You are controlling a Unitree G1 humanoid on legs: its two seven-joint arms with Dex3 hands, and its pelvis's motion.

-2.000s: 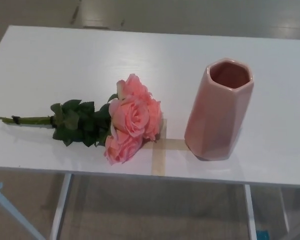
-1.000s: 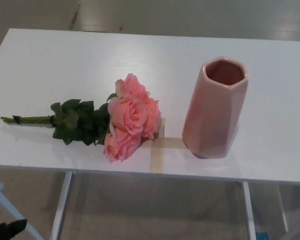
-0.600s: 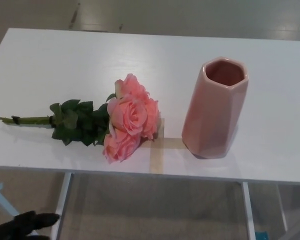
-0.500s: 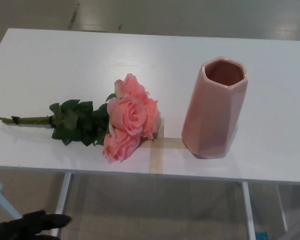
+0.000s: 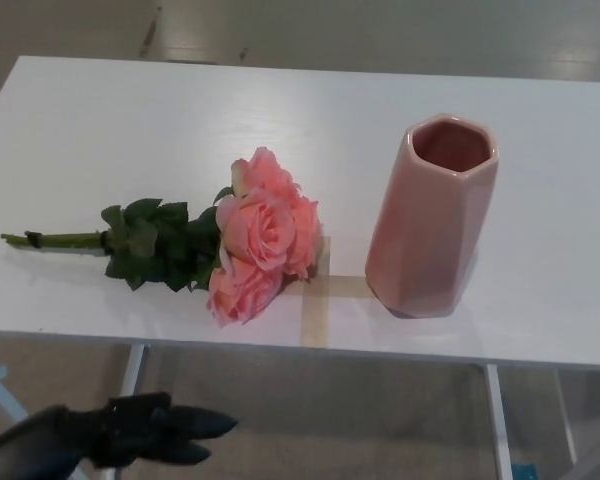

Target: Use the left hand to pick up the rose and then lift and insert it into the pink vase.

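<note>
White table (image 5: 100, 110) across most of the view, flat and bare apart from two things and a cross of tan tape (image 5: 317, 305) near the front edge. Risk here: front edge close to the flowers, so a clumsy sweep from below sends them off onto the floor.

Pink vase (image 5: 432, 215) upright on the right, faceted, mouth open and seemingly empty, foot just touching the tape. Tall and narrow-footed, so probably easy to topple with a sideways knock from stem or hand. Mouth not wide against the bloom cluster; stem end must go in first, or jams at the rim.

Rose (image 5: 255, 240) lying flat to the left of the vase, apart from it: several pink blooms toward the tape, dark leaves in the middle, thin green stem pointing left with a dark band near its tip. Not yet touched. Thin stem flush on the table, hard to get under; grabbing at leaves or blooms likely crushes them or leaves the bunch hanging head-heavy and swinging.

Left hand (image 5: 145, 430) low at the bottom left, below the table edge, black, fingers (image 5: 202, 424) extended rightward and slightly apart, holding nothing; exact spread hard to judge in the dark blur. Rising straight up risks clipping the table's underside or edge.

Right hand out of sight.
</note>
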